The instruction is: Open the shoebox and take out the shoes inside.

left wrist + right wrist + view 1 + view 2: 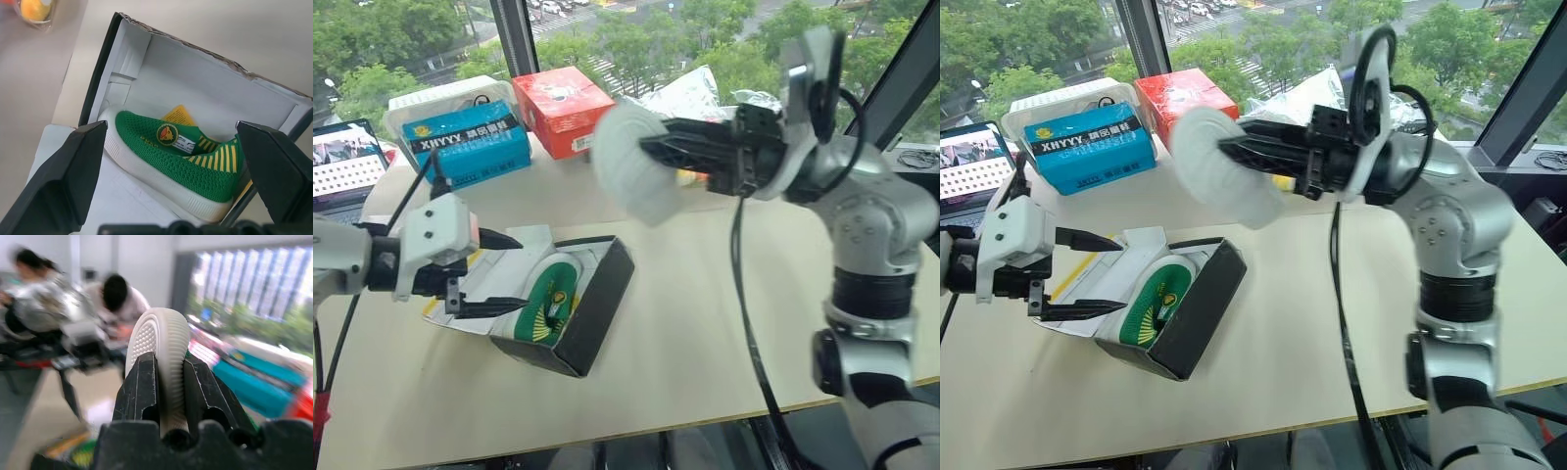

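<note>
On a pale desk (705, 323) by a window, the shoebox (592, 308) lies open at lower centre of the head-camera frame, black base standing upright, white inside showing and its lid folded flat to the left, while the right gripper (1234, 152), at upper centre, has its jaws pinched nearly shut on the pale ribbed sole of one of the shoes (1224, 171), carried in the air above the desk and well clear of the box. The second shoe (181, 156), green knit with yellow stripes and a round badge, rests on its side inside the box; the left gripper (489, 274), at centre left, hovers just before the box mouth with its jaws spread wide, gripping nothing. To finish the step cleanly, the lifted shoe wants setting down on bare desk away from the box, probably to the right, with the grip kept firm on the sole until it rests; the left jaws look well lined up to straddle the remaining shoe across its sole and upper without catching the box wall. Counted from largest down: one desk, one laptop (347, 162) at far left, one shoebox, one blue box (470, 142), one red-orange box (563, 108) at the upper left, two shoes, two grippers.
</note>
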`<state>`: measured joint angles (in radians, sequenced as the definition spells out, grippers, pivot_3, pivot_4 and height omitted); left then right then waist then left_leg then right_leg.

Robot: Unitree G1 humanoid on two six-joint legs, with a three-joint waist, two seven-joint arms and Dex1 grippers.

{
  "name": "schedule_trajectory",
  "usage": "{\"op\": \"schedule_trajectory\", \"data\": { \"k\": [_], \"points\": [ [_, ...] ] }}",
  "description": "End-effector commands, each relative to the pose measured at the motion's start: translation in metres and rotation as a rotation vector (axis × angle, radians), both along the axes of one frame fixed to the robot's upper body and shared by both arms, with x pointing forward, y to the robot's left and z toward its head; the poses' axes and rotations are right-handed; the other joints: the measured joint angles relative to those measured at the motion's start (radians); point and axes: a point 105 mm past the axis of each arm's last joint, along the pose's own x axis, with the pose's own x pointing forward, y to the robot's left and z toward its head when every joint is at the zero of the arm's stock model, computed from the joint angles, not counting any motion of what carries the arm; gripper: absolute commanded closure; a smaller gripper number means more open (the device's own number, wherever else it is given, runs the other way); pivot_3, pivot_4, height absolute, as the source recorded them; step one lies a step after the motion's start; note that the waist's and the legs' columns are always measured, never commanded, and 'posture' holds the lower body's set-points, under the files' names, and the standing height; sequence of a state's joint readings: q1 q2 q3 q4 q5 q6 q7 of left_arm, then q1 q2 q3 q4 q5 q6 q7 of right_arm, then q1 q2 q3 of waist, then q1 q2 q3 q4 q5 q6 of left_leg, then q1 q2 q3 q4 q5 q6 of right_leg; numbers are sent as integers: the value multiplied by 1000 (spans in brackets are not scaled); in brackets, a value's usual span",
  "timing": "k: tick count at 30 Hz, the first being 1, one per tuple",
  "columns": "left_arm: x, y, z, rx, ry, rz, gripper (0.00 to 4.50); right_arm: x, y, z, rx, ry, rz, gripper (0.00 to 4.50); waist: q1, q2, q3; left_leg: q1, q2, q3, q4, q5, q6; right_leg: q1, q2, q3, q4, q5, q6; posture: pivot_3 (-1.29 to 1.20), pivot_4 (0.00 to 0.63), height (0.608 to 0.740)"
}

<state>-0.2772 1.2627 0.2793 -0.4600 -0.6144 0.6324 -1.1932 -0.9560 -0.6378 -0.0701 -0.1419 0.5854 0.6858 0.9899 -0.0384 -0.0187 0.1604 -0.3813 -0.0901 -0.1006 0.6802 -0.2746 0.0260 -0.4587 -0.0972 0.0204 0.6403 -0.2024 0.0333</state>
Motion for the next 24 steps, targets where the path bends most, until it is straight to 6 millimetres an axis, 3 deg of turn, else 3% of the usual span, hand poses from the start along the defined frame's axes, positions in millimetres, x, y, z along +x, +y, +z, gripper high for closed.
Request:
{"op": "schedule_trajectory", "data": {
  "k": [1, 3, 6, 8, 12, 15, 17, 20, 24],
  "points": [
    [4, -2, 7, 14, -44, -25, 0, 73, -60, -33, -290, -197, -542, 4056, -2, 0, 0, 1, 0, 1, 0, 0, 0, 0, 0, 0, 0, 0, 0, 0, 150, 740],
    [6, -4, 7, 12, -46, -35, 0, 98, -78, -53, -366, -260, -682, 4056, -4, -1, 0, 3, 0, 4, 0, 0, 0, 1, 0, 1, -3, 0, 0, 0, 150, 740],
    [8, -5, 7, 12, -48, -44, 0, 122, -88, -73, -363, -312, -785, 4056, -12, -1, 1, 5, 1, 12, -1, 2, -3, -1, 0, 7, 0, 0, 0, 0, 150, 740],
    [8, -6, 8, 14, -47, -47, 0, 135, -92, -97, -470, -395, -852, 4056, -23, -1, 1, 5, 3, 18, -1, 3, -4, -3, 2, 13, 1, 0, 0, 0, 150, 740],
    [9, -6, 10, 24, -47, -55, 0, 141, -85, -137, -540, -402, -825, 4056, -33, -1, 1, 5, 3, 22, -1, 1, -1, -3, 3, 19, 2, 0, 0, 0, 150, 740],
    [10, -6, 11, 29, -47, -64, 0, 126, -69, -154, -527, -314, -694, 4056, -34, -2, 1, 5, 3, 25, 0, -1, 2, -3, 4, 21, 0, 1, 1, 0, 150, 740],
    [11, -6, 11, 29, -46, -66, 0, 115, -61, -156, -501, -257, -638, 3169, -32, -2, 1, 5, 4, 24, 0, -1, 2, -2, 5, 21, -1, 1, 1, 0, 150, 740],
    [12, -6, 10, 28, -45, -72, 0, 91, -48, -160, -512, -177, -532, 2325, -33, -2, 1, 6, 4, 25, 1, -3, 4, -1, 5, 21, 0, 1, 1, 0, 150, 740],
    [12, -5, 9, 34, -43, -72, 0, 57, -54, -158, -632, -89, -437, 872, -20, -2, 2, 5, 4, 25, 4, -7, 12, -1, 5, 21, 2, 1, 2, 0, 150, 740]
  ]
}}
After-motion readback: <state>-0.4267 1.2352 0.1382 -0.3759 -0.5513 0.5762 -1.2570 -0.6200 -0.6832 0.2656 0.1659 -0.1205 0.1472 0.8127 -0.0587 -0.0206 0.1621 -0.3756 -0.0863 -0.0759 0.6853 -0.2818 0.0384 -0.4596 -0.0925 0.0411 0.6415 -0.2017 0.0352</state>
